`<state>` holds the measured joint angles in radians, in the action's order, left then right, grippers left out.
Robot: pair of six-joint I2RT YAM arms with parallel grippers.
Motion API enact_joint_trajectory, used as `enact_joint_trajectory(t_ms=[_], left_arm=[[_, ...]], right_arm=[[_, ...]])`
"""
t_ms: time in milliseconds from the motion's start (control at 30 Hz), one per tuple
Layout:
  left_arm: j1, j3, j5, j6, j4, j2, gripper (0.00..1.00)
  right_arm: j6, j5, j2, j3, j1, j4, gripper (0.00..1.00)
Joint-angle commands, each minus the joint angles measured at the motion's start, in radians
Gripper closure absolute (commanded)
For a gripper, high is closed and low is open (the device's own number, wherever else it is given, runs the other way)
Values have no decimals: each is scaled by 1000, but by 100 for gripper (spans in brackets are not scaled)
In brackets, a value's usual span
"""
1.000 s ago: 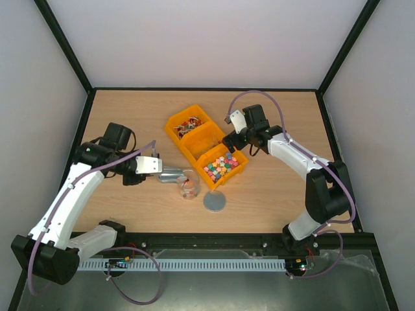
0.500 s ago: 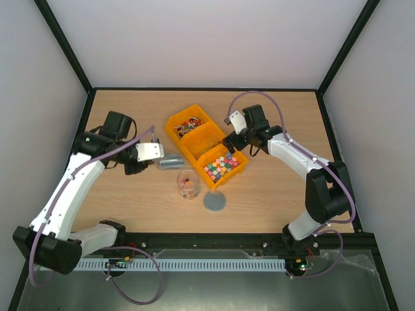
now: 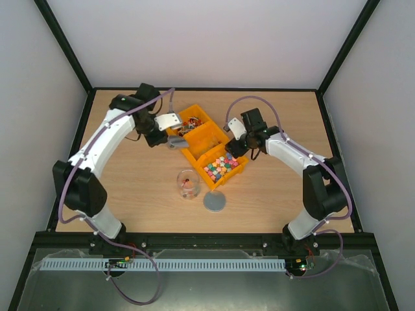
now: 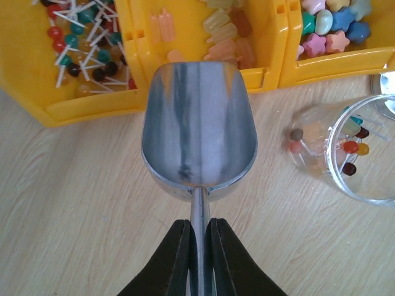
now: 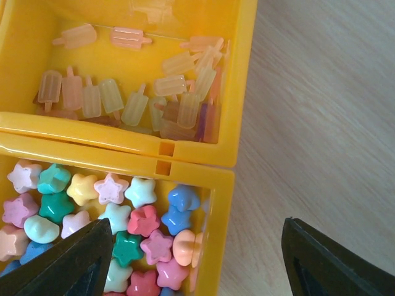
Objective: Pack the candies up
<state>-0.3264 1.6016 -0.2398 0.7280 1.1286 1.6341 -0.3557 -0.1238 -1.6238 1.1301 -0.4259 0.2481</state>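
The candies lie in three joined yellow bins [image 3: 202, 131]: red-white-dark lollipop pieces [image 4: 80, 43], amber popsicle pieces [image 5: 154, 102] and pastel stars [image 5: 133, 231]. A few candies sit in a clear jar [image 3: 188, 184] [image 4: 355, 148]. My left gripper [image 4: 198, 229] [image 3: 166, 131] is shut on the handle of an empty silver scoop [image 4: 199, 139] [image 3: 175, 144]. The scoop's mouth points at the near wall of the bins. My right gripper [image 5: 196, 227] [image 3: 235, 147] stands open, one finger over the stars and the other outside the bin's wall.
A grey round disc [image 3: 215, 201] lies on the wooden table [image 3: 130, 188] just right of the jar, in front of the star bin. Black frame bars edge the table on the left, right and back.
My left arm has swung the scoop away from the jar, up and back to the left side of the bins. The right gripper has stayed at the star bin, jaws slightly narrower.
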Motion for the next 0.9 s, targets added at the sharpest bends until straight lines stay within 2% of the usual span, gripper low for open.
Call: enact_joint_trajectory(t_ms=[0,533,867], left_arm=[[-66,49,61,-74,46,58,98],[-219,163,247,-132,31,286,98],[-253,249,246,-137,69,412,98]], right_arm=[[0,-15,-29,-6,-4,61,25],[24,-10,-94,-8,-4,55,42],[40,-32,-111,-10,-5,33,57]])
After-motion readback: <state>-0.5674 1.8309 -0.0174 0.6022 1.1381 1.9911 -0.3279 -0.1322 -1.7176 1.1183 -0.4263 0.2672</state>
